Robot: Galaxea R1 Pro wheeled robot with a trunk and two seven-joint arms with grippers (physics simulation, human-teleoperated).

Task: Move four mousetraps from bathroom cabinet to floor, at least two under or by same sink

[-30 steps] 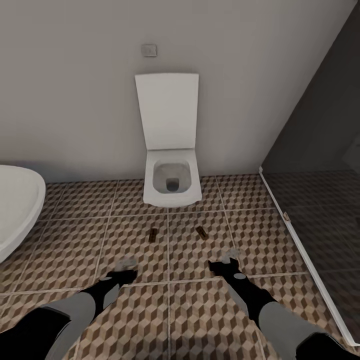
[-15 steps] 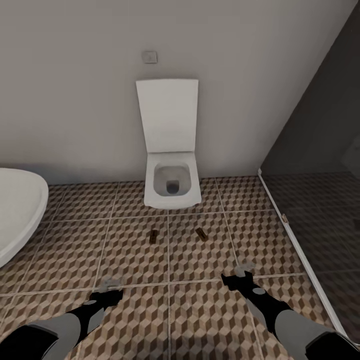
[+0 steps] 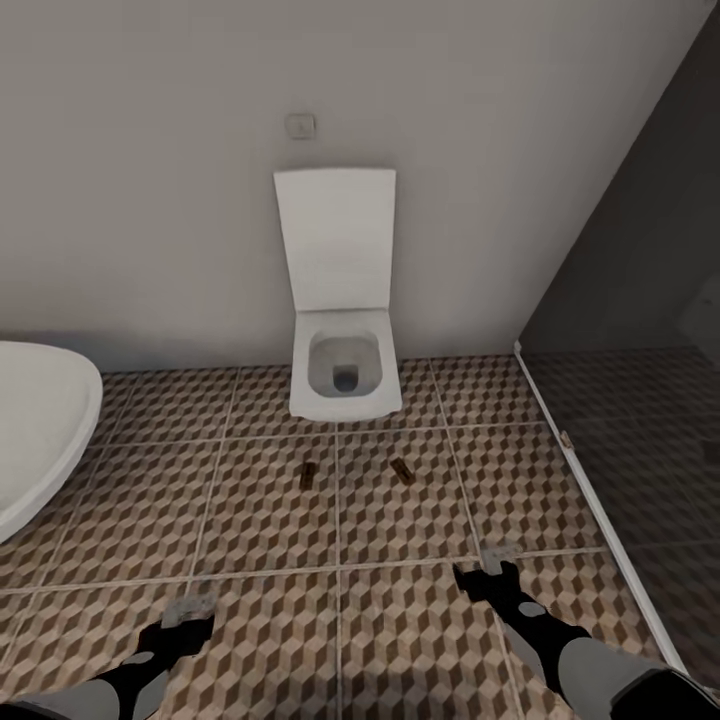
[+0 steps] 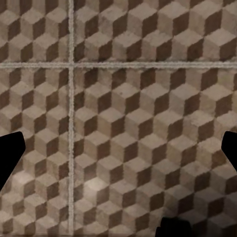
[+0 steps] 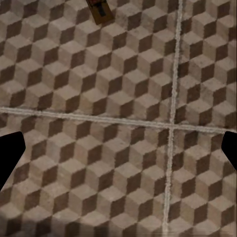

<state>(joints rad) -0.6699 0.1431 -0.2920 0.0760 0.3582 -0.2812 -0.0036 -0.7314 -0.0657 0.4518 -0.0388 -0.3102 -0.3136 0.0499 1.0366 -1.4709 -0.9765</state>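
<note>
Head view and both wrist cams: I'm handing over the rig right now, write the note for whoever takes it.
Left gripper: jaws open, empty, over bare floor.
Right gripper: jaws open, empty, also over tile.
Two mousetraps lie on the floor in front of the toilet: the left trap and the right trap, apart from each other. The right wrist view catches one trap at its frame edge.
Done: two traps are on the tiles.
Left: the other two traps, and the sink condition. From here I cannot confirm any trap is next to a sink; the white fixture at the left is the sink.
</note>
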